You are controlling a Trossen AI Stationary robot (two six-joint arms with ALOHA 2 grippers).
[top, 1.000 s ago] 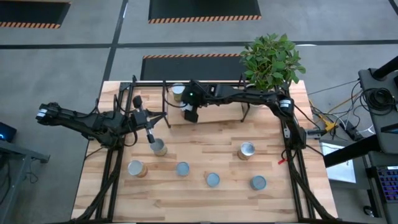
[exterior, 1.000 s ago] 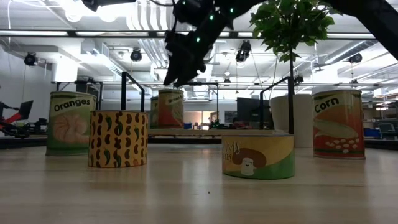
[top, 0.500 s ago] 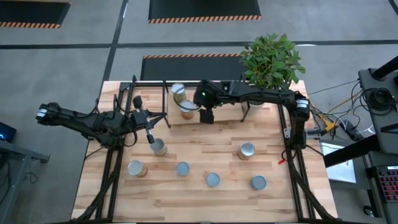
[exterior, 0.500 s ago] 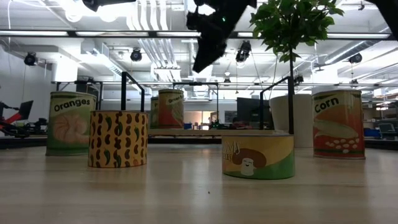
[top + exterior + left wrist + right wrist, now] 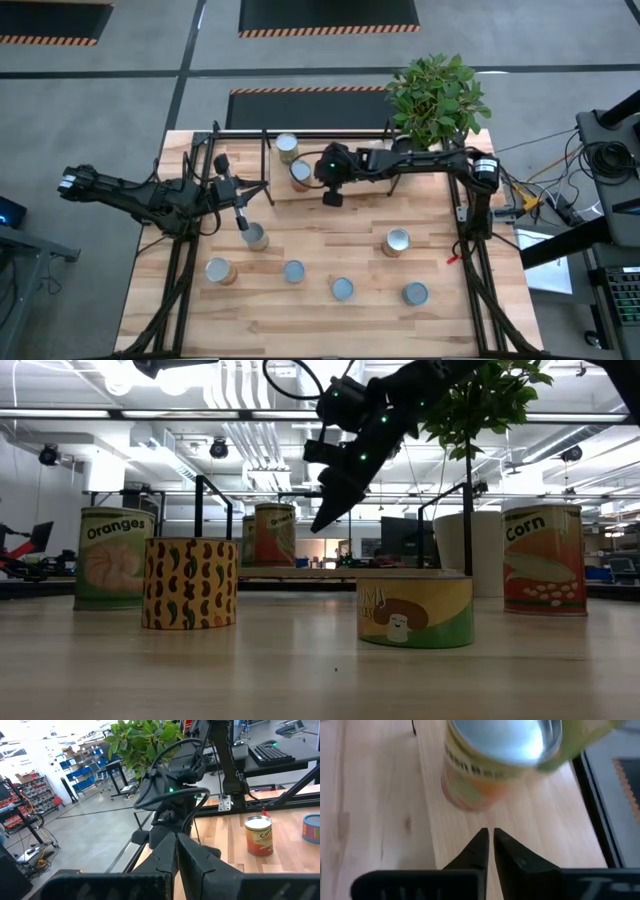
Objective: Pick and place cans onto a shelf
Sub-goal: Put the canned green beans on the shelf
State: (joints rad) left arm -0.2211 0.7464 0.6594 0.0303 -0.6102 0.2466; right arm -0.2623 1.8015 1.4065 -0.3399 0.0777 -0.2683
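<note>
The shelf, black bars with a light board, stands at the table's far side. Two cans stand on its board: one with tan-orange sides and one behind it. My right gripper is shut and empty, above the board, just right of and nearer than the tan can. My left gripper is shut and empty, beside a can standing on the table. Several more cans stand on the tabletop.
A potted plant stands at the far right corner, by the shelf's right end. In the low view the Oranges can, a bean-patterned can, a mushroom can and a Corn can stand across the table.
My right gripper has drawn back from the tan can on the shelf, toward the table's right and near edges, and has shut its fingers. The can stays upright on the board. My left arm has kept still.
</note>
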